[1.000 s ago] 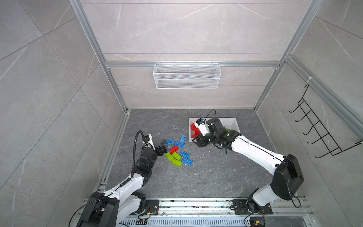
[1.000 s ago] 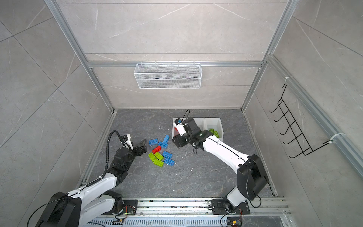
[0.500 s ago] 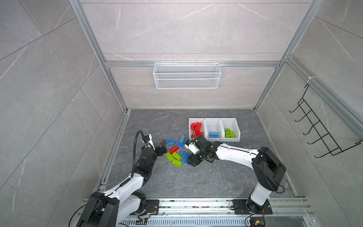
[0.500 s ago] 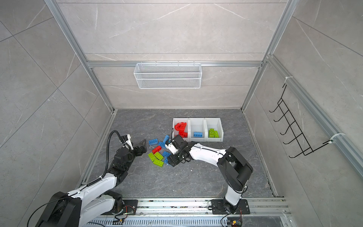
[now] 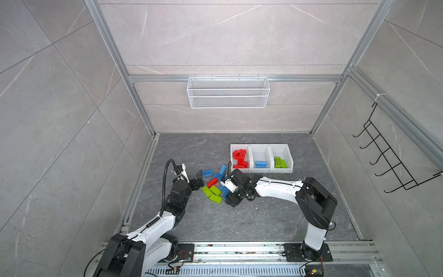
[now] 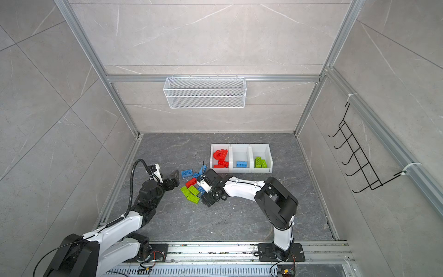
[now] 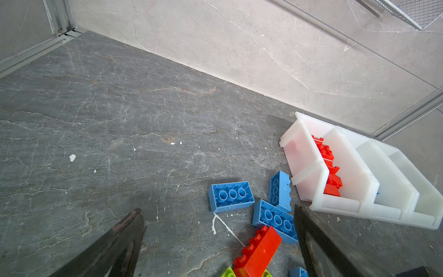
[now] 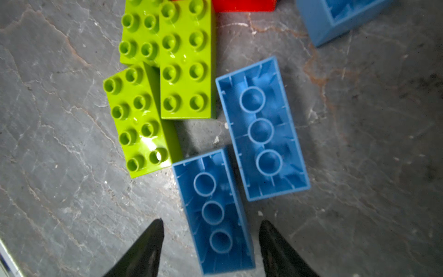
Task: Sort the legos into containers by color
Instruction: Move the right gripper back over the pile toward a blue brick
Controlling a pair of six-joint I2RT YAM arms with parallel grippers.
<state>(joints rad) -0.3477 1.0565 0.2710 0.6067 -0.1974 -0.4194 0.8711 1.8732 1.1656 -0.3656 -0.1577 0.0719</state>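
Sorting legos (image 5: 215,189) by color

The right tool (image 8: 211,221) is spread, one finger on each side of an upside-down blue brick (image 8: 215,206) (a little gap each side). The left tool (image 7: 218,208) is spread wide, holding nothing. Loose legos lie mid-worktop (image 5: 239,220), nearer its left edge; the containers (image 5: 260,150) sit toward the far edge.

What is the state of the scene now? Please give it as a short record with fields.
left claw: open, empty, beside the loose pile
right claw: open, astride a blue brick that lies studs down, with gaps on both sides
bins: red pieces at one end, one blue piece in the middle, green pieces at the other end
loose on floor: three green bricks, one red brick, several blue bricks
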